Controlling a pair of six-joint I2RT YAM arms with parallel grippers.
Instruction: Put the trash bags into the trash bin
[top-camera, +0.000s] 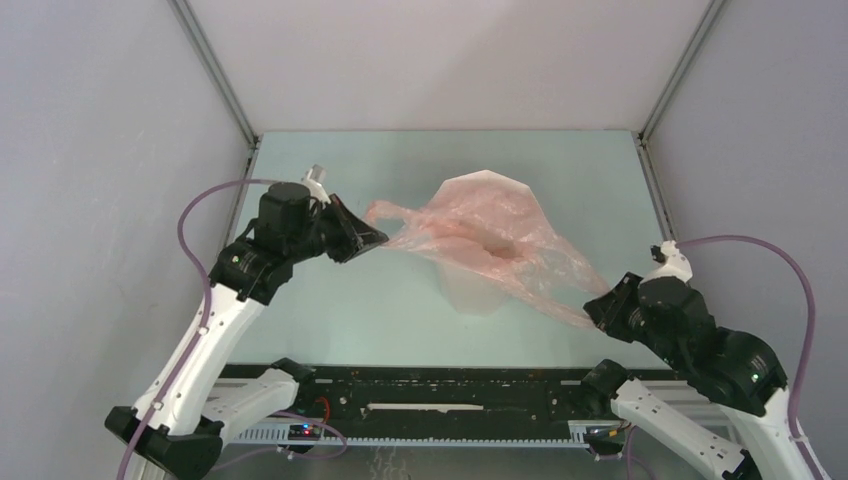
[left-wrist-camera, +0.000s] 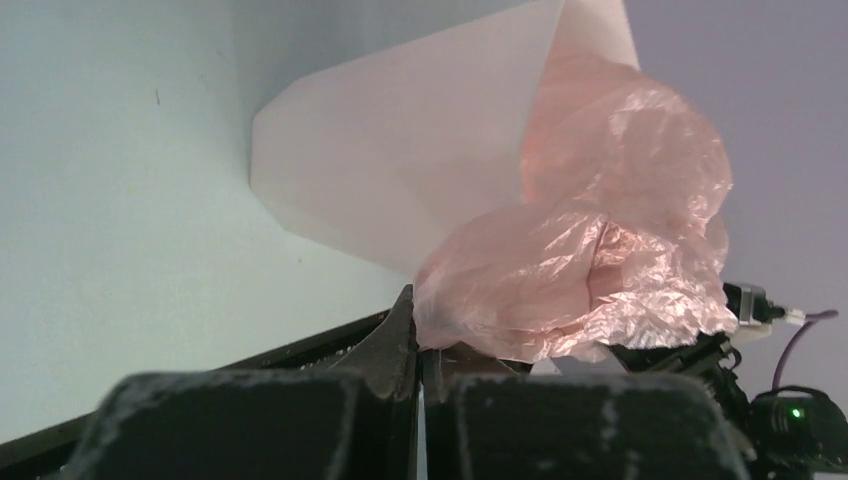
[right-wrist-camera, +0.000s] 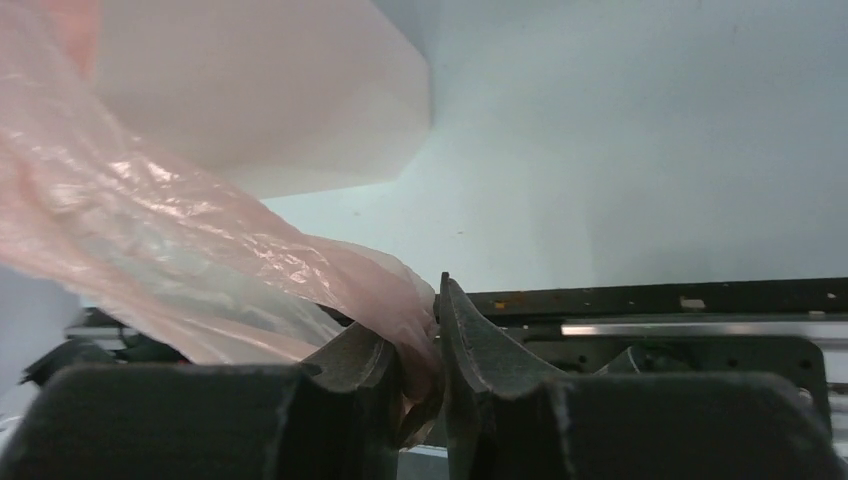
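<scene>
The pale-pink trash bag (top-camera: 500, 245) hangs stretched between my two grippers, draped across the white faceted trash bin (top-camera: 478, 186). The bin shows only as a white rim behind the bag and a pale patch below it. My left gripper (top-camera: 378, 240) is shut on the bag's left end, beside a loop handle. My right gripper (top-camera: 597, 300) is part open at the bag's right corner. In the left wrist view the shut gripper (left-wrist-camera: 418, 335) pinches the crinkled bag (left-wrist-camera: 600, 250) in front of the bin (left-wrist-camera: 400, 170). In the right wrist view the gripper (right-wrist-camera: 425, 330) holds a bunched fold of bag (right-wrist-camera: 180, 270) below the bin (right-wrist-camera: 270, 90).
The pale green table (top-camera: 330, 310) is walled by grey panels left, right and behind. A black rail (top-camera: 450, 390) with the arm bases runs along the near edge. Purple cables (top-camera: 195, 215) loop off both arms.
</scene>
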